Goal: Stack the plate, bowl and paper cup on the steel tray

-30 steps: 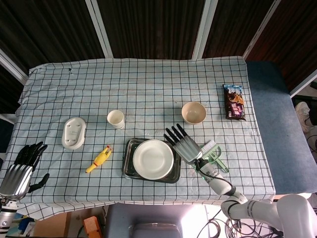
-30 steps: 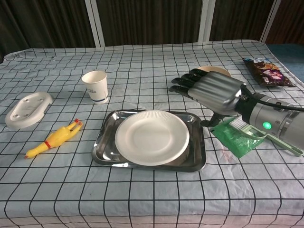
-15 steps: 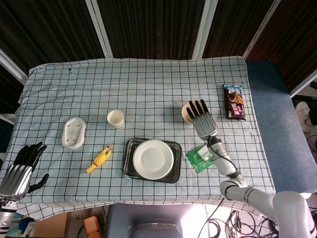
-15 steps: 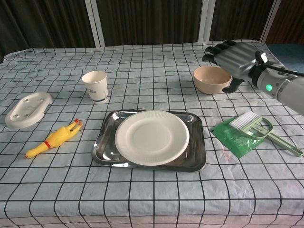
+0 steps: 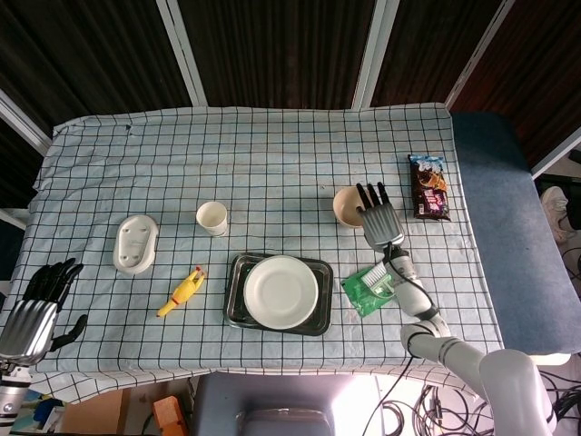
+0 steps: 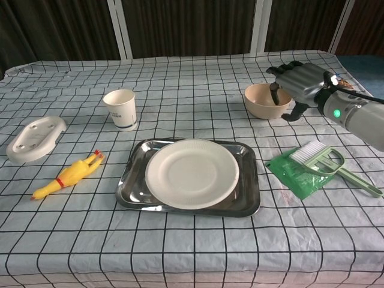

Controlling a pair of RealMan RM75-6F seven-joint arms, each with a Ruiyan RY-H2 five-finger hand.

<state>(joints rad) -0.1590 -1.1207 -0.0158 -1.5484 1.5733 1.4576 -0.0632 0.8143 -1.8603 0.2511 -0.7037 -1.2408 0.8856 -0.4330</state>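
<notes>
The right hand (image 6: 298, 81) sits at the bowl's (image 6: 263, 100) right rim, fingers (image 6: 275, 92) curled over the edge into it, thumb outside; whether it actually grips the rim cannot be told. The bowl stands on the checked cloth (image 5: 272, 163), far right of the tray (image 6: 187, 201). The plate (image 6: 192, 173) lies in the tray, near centre. The cup (image 6: 120, 108) stands upright, far left of the tray. The left hand (image 5: 34, 309) hangs released at the table's near left edge, holding nothing.
</notes>
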